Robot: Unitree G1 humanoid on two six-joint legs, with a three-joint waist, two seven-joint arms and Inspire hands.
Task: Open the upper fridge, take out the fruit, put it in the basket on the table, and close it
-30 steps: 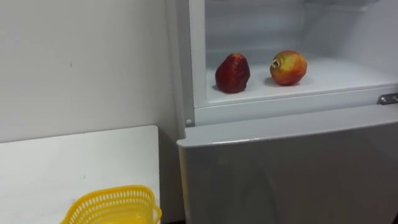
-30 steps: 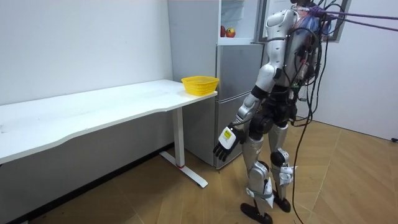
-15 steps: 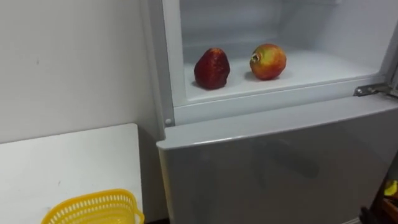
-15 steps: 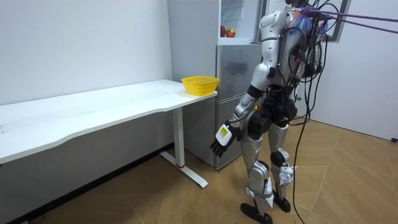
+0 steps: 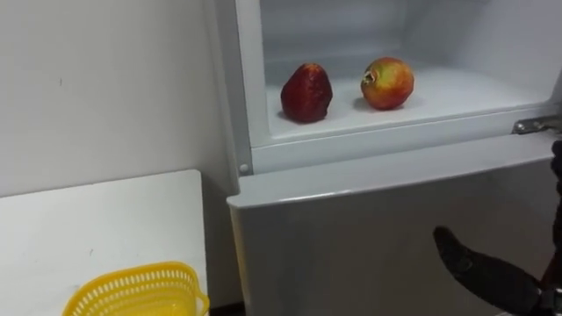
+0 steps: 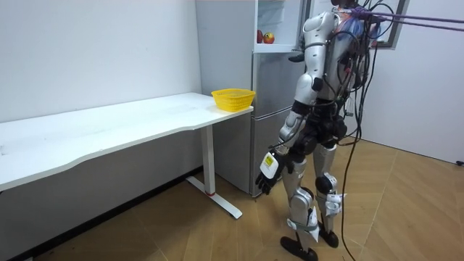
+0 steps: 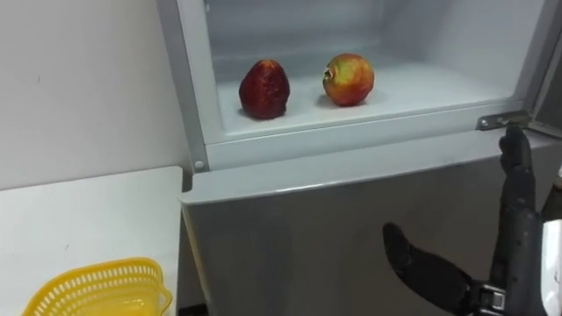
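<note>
The upper fridge compartment [image 5: 457, 95] stands open. On its white shelf sit a dark red fruit [image 5: 306, 91] on the left and a round red-and-yellow fruit [image 5: 387, 83] just to its right. My right hand [image 7: 492, 285] is raised at the lower right, in front of the lower fridge door. It is open, with straight fingers [image 7: 518, 189] pointing up and the thumb spread to the left. It is below the shelf and well right of the fruits, holding nothing. In the room view my left hand [image 6: 269, 172] hangs open beside my thigh. I stand facing the fridge.
The shut lower fridge door [image 5: 351, 237] is right below the shelf, with a metal hinge [image 5: 536, 125] at its right end. A yellow basket [image 5: 136, 294] sits on the white table [image 5: 97, 228] left of the fridge. A white wall is behind the table.
My right hand has risen into view at the lower right. In the room view my left arm swung back toward my leg. The eye view shifted slightly.
</note>
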